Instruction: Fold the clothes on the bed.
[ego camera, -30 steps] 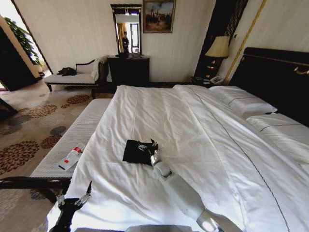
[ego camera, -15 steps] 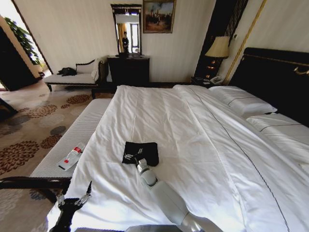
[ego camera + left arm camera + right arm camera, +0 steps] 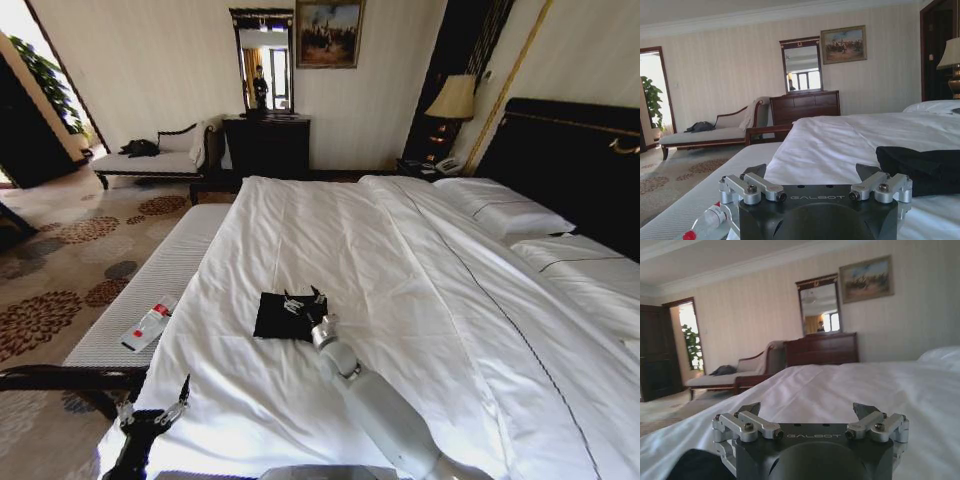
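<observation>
A small black folded garment (image 3: pixel 275 316) lies on the white bed (image 3: pixel 400 250), near its foot-end left side. My right gripper (image 3: pixel 303 303) reaches over the garment's right edge, fingers open with nothing between them. In the right wrist view that gripper (image 3: pixel 807 410) stands open above the sheet, with a corner of the black garment (image 3: pixel 692 466) beside its base. My left gripper (image 3: pixel 155 412) is parked low by the bed's near left corner, open. From the left wrist view, the gripper (image 3: pixel 810 172) looks across the bed at the garment (image 3: pixel 920 167).
A light upholstered bench (image 3: pixel 170 270) runs along the bed's left side with a plastic bottle (image 3: pixel 148 326) on it. Pillows (image 3: pixel 505 212) and a dark headboard (image 3: pixel 570 160) are at right. A dresser (image 3: pixel 265 145), chaise (image 3: pixel 150 160) and patterned carpet (image 3: pixel 60 270) lie beyond.
The right arm drew back to the garment's lower edge half a second ago, fingers still over it, and has now come forward over its right edge again. The left arm has not moved.
</observation>
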You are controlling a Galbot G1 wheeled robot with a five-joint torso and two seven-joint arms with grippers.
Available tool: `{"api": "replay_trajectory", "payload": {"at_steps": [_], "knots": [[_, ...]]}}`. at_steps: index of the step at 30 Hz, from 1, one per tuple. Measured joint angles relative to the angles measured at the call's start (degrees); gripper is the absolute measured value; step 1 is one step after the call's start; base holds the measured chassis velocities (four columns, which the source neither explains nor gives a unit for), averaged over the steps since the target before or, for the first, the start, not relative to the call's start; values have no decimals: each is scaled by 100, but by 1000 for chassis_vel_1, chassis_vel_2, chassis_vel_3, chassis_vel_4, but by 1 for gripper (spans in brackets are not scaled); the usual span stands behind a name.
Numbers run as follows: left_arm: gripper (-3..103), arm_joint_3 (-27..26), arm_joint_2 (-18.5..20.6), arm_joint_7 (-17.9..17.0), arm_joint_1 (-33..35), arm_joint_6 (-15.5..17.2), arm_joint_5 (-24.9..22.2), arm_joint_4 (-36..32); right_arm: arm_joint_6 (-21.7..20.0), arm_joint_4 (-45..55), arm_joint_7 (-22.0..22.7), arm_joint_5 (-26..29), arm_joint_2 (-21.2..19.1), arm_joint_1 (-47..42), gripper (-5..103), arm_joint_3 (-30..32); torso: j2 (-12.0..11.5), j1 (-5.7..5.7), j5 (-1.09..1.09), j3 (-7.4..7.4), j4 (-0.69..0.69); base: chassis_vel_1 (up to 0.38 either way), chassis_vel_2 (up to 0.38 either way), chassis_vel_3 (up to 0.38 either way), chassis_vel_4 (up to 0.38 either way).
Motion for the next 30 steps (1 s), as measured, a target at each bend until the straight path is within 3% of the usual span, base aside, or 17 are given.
{"api": "replay_trajectory", "payload": {"at_steps": [5, 6, 9, 15, 20, 30], "knots": [[100, 0, 0, 0, 0, 0, 0, 0, 6, 975, -47, -389, -424, -1266, 100, 1337, 0, 0, 2, 0, -1, 0, 0, 0, 0], [100, 0, 0, 0, 0, 0, 0, 0, 6, 975, -47, -389, -424, -1266, 100, 1337, 0, 0, 2, 0, -1, 0, 0, 0, 0], [100, 0, 1, 0, 0, 0, 0, 0, 291, 1303, -228, -845, -537, -2050, 100, 2115, 0, 0, -1, 0, -2, 0, 0, 0, 0], [100, 0, 1, 0, 0, 0, 0, 0, 727, 1507, -459, -1201, -282, -2890, 100, 2854, 1, -1, 0, 0, -2, 0, 0, 0, 0], [100, 0, 1, 1, 0, 0, 0, 0, 1040, 1482, -573, -1026, -53, -3347, 100, 3351, 1, -1, -1, 0, 0, 0, 0, 0, 0], [100, 0, 1, 0, 0, 0, 0, 0, 1200, 1481, -791, -407, -9, -3858, 100, 3871, 1, 0, -1, 0, -1, 0, 0, 0, 0]]}}
